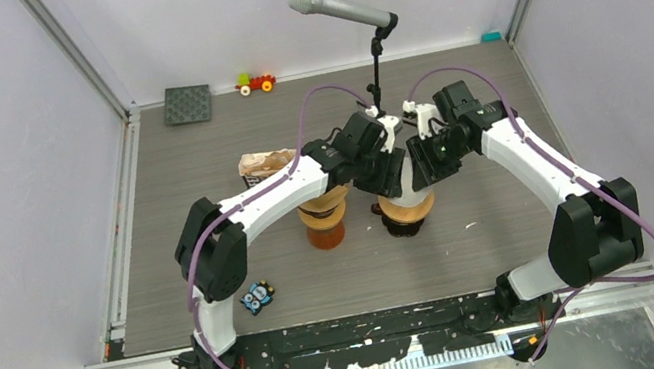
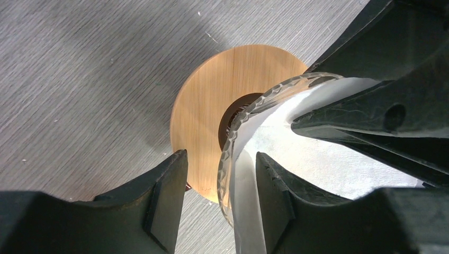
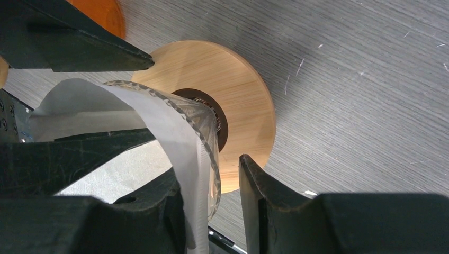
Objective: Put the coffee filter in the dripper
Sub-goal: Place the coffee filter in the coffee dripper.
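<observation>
The dripper (image 1: 406, 211) is a clear glass cone on a round wooden base (image 2: 212, 95), standing mid-table. The white paper coffee filter (image 2: 328, 164) lies inside the cone, its edge standing above the glass rim (image 3: 206, 132). My left gripper (image 2: 221, 174) is open and straddles the rim, one finger inside against the filter and one outside. My right gripper (image 3: 209, 180) is open and straddles the opposite side of the rim the same way, with the filter (image 3: 159, 121) against its inner finger. In the top view both grippers meet over the dripper, left (image 1: 381, 180) and right (image 1: 422, 173).
An orange cup stack (image 1: 324, 220) stands just left of the dripper under the left arm. A pack of filters (image 1: 264, 165) lies behind it. A microphone on a stand (image 1: 337, 5), a toy car (image 1: 256, 82) and a dark plate (image 1: 188, 104) are at the back. A small toy (image 1: 258, 296) lies front left.
</observation>
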Controlling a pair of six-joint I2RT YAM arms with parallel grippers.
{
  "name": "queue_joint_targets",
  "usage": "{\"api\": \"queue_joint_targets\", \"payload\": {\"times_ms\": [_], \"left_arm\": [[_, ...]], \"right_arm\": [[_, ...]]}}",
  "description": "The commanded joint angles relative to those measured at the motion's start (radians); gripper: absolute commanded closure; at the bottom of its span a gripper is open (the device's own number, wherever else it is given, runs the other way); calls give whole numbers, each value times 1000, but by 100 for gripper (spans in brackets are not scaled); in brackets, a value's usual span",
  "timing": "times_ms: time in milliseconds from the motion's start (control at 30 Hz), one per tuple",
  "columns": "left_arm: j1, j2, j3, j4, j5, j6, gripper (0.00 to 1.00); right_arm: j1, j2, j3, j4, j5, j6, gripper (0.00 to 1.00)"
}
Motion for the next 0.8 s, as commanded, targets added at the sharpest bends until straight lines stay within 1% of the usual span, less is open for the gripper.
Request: {"api": "queue_joint_targets", "payload": {"times_ms": [0,533,767], "left_arm": [[-2,-57,-1,-12,-24,25,48],[-3,-77,20,-19,11,10,46],[-4,-77,40,-26,23,5,45]], "right_arm": [[-3,-33,42,-15,-20,-1,59],[-10,-61,86,-78,-16,-20,55],[-14,-78,74,-93,-5,-27,54]]}}
